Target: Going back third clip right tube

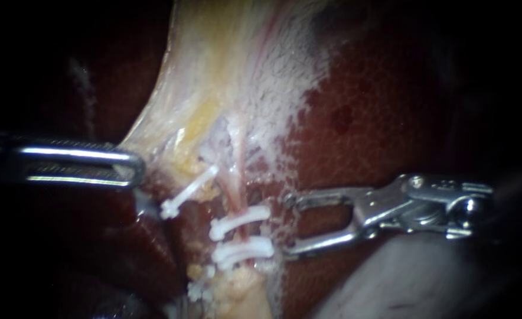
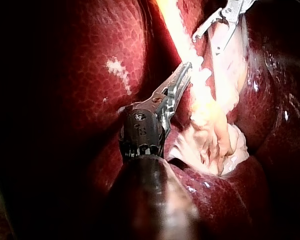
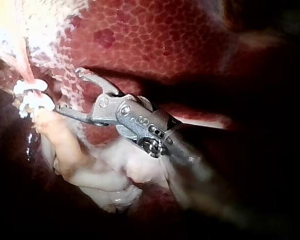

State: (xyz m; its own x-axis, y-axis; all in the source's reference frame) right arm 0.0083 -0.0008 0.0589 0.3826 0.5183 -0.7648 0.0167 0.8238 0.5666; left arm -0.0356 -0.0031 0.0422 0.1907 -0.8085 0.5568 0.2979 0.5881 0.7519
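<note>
Claw of right instrument (image 1: pixel 286 227) stands open, empty, at 3 o'clock of clips (image 1: pixel 243 249) on the right tube (image 1: pixel 235 190). Risk: its tip snags a clip on withdrawal, dislodging it.

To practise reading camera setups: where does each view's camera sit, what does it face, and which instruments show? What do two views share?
Endoscope: close over the tissue, facing the clipped tube beside the liver; left instrument and right instrument show.
Left wrist: on the left arm, looking along its shaft at pale tissue; right instrument ahead.
Right wrist: on the right arm, looking along its shaft toward the clips.
Shared: endoscope and right wrist both show the clips and the right instrument's open jaws.
</note>
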